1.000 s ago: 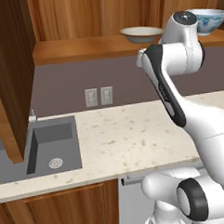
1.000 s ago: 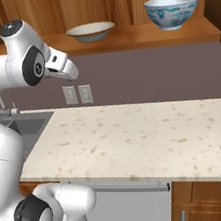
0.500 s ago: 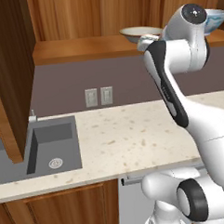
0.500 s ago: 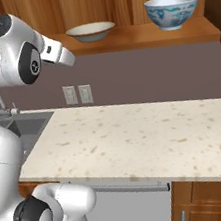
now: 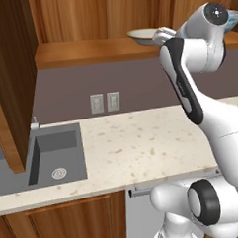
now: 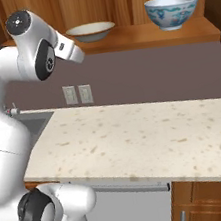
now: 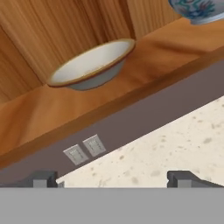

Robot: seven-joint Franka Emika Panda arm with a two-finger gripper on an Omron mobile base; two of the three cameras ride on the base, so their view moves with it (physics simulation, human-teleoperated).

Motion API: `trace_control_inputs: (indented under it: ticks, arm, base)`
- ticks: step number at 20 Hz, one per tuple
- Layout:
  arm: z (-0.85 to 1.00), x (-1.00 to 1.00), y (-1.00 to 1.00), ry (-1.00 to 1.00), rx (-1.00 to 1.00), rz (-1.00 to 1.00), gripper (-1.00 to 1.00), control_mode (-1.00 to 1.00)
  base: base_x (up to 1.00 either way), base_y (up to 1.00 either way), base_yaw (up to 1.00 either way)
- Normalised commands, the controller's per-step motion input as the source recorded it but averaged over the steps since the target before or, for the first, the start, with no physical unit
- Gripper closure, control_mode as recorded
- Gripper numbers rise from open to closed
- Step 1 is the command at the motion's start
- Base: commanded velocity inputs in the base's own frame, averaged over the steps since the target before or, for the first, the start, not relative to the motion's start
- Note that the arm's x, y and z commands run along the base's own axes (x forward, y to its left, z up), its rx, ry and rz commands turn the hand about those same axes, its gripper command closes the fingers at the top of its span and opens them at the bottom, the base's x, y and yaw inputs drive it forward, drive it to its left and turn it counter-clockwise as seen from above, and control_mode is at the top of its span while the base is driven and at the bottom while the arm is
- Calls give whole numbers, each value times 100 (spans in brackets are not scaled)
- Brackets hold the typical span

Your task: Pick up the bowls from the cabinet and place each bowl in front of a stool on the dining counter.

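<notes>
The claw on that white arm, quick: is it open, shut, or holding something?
Gripper: open and empty, fingertips spread wide, aimed toward the wide shallow cream bowl with a tan rim on the reddish-brown wooden cabinet shelf, not touching it.

a kitchen: sink (image 5: 54, 159), speckled counter (image 6: 152, 136), wooden cabinet (image 6: 115, 0) holding bowls (image 6: 91, 32).
</notes>
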Motion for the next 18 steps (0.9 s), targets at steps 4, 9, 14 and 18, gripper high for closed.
trace_control_inputs:
  ticks: [4, 9, 14, 18]
  arm:
    - [39, 27, -26, 0, 12, -3, -100, -100]
    - [24, 35, -7, 0, 2, 0, -100, -100]
    - [-1, 39, 0, 0, 0, 0, -100, -100]
    - [-11, 33, -3, -1, 0, 0, -100, -100]
  base:
    - [0, 0, 0]
    - [0, 0, 0]
    - [0, 0, 0]
    - [0, 0, 0]
